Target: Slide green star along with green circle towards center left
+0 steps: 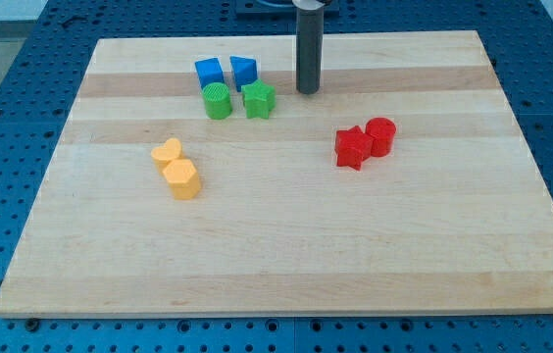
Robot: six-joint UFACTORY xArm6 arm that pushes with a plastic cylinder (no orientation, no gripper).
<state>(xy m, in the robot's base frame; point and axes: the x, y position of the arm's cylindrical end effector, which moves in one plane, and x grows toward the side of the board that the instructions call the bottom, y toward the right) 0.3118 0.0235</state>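
Note:
The green star [259, 100] sits on the wooden board near the view's top centre, touching or nearly touching the green circle [217, 101] on its left. My tip [307, 91] rests on the board just to the right of the green star, a short gap away and slightly higher in the view. The dark rod rises from it to the view's top edge.
Two blue blocks [209, 72] [244, 70] sit directly above the green pair. A yellow heart [167, 152] and a yellow hexagon [182, 178] lie at centre left. A red star [352, 148] and a red cylinder [380, 135] lie at the right. The board [276, 265] ends at a blue pegboard.

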